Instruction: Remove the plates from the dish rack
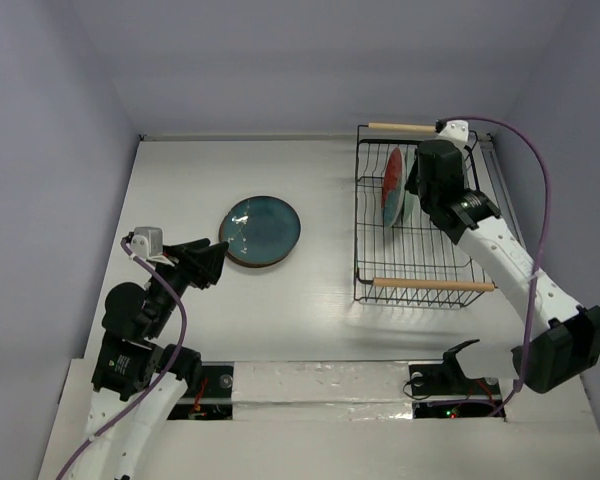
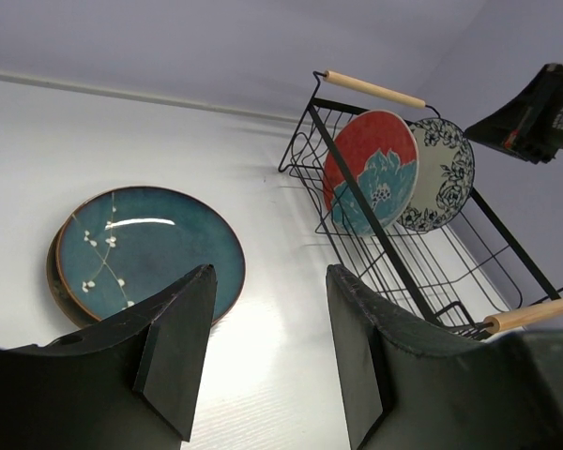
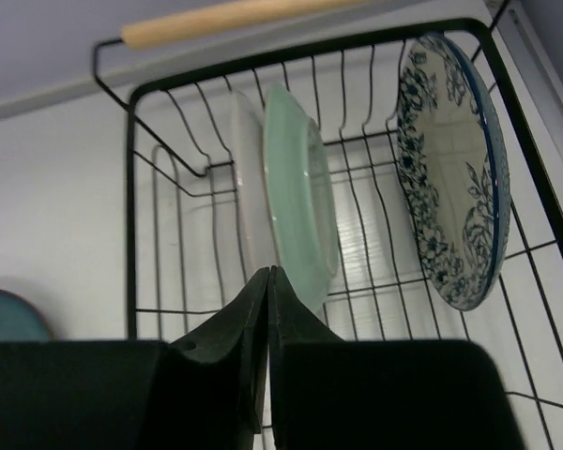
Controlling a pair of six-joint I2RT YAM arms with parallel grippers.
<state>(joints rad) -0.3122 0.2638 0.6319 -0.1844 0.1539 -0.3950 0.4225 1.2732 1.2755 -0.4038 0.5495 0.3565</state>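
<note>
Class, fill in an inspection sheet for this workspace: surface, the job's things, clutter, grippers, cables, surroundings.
Surface: white table, flat.
Job's things: teal plate lies flat on the table, seemingly on a darker plate; mint plate and blue floral plate stand upright in the dish rack.
Clutter: nothing seen.
Grippers: left gripper open, empty, near the teal plate; right gripper shut above the dish rack, nothing seen between its fingers.
Cables: right arm's purple cable loops wide; left arm's purple cable hangs close.
Surroundings: plain pale walls on three sides.
</note>
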